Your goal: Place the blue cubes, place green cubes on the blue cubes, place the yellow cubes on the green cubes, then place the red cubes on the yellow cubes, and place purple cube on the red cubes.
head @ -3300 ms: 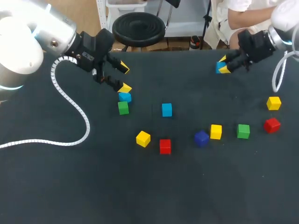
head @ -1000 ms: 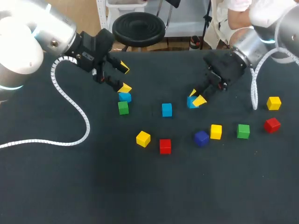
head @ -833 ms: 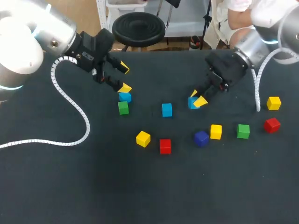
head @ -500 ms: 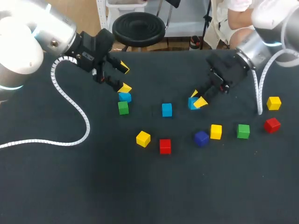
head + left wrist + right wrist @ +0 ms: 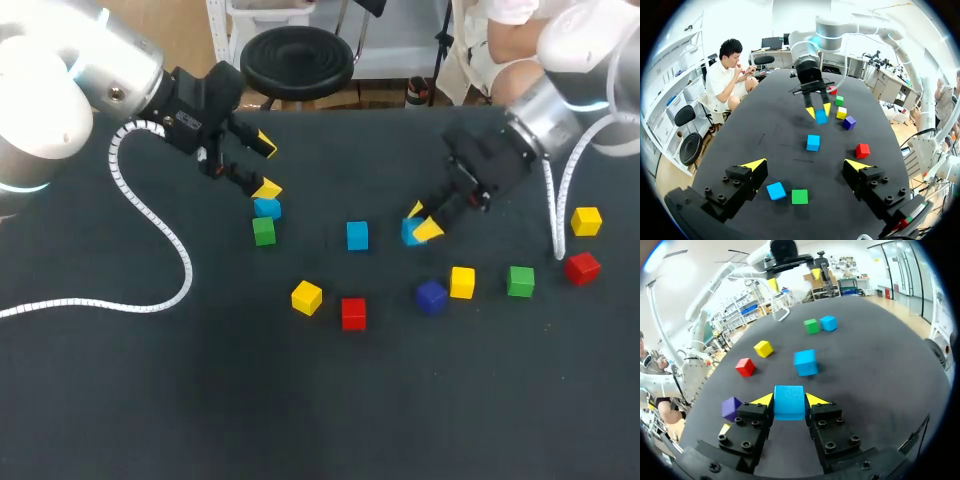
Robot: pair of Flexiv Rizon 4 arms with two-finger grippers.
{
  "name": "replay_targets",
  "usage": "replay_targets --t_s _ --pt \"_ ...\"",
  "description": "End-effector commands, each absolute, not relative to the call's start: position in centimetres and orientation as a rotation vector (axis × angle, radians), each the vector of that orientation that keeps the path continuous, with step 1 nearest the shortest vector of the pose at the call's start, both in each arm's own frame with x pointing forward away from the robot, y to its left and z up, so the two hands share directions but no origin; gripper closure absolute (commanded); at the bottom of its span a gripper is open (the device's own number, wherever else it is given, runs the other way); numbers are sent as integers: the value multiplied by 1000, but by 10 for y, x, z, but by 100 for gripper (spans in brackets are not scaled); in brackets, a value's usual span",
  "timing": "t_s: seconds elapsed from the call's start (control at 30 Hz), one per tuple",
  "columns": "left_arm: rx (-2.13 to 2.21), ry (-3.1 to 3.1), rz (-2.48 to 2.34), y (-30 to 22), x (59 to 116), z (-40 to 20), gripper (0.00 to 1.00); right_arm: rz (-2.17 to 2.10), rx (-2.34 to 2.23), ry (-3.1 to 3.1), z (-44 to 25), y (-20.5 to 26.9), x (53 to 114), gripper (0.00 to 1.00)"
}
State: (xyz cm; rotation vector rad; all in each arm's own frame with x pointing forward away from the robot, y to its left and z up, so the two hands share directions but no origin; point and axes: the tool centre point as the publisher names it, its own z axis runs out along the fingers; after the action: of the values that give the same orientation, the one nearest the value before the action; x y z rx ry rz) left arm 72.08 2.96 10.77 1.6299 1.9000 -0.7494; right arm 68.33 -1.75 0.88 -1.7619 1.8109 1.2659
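Note:
My right gripper (image 5: 420, 222) (image 5: 789, 401) is shut on a blue cube (image 5: 410, 233) (image 5: 789, 405), low over the table's middle. A second blue cube (image 5: 357, 235) (image 5: 805, 362) lies just left of it, ahead of the fingers. A third blue cube (image 5: 267, 208) (image 5: 776, 190) touches a green cube (image 5: 263, 231) (image 5: 799, 196) at the left. My left gripper (image 5: 266, 166) (image 5: 805, 165) hangs open above that pair. Toward the front lie a yellow cube (image 5: 307, 297), a red cube (image 5: 353, 313) and a purple cube (image 5: 431, 296).
On the right lie a yellow cube (image 5: 462, 282), a green cube (image 5: 520, 281), a red cube (image 5: 582, 267) and another yellow cube (image 5: 586, 221). A white coiled cable (image 5: 150, 240) from my left arm trails across the table's left side.
My right gripper carried the blue cube from the far right to the middle, and in the last second it edged nearer the table's front. The left arm stayed still.

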Motion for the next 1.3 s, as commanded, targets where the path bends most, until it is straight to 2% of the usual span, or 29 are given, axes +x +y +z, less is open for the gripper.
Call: replay_targets --t_s 0.03,0.33,0.73,1.3 --pt "1630 1897 -749 31 720 107 0 1026 -1657 1894 13 -10 656 100" --pt "1630 1897 -749 31 720 107 0 843 -1596 1974 28 -9 624 100" --pt "1630 1897 -749 31 720 107 0 562 -1641 1860 35 -7 631 100" --pt "1630 1897 -749 31 720 107 0 769 -1596 1792 11 0 659 100"
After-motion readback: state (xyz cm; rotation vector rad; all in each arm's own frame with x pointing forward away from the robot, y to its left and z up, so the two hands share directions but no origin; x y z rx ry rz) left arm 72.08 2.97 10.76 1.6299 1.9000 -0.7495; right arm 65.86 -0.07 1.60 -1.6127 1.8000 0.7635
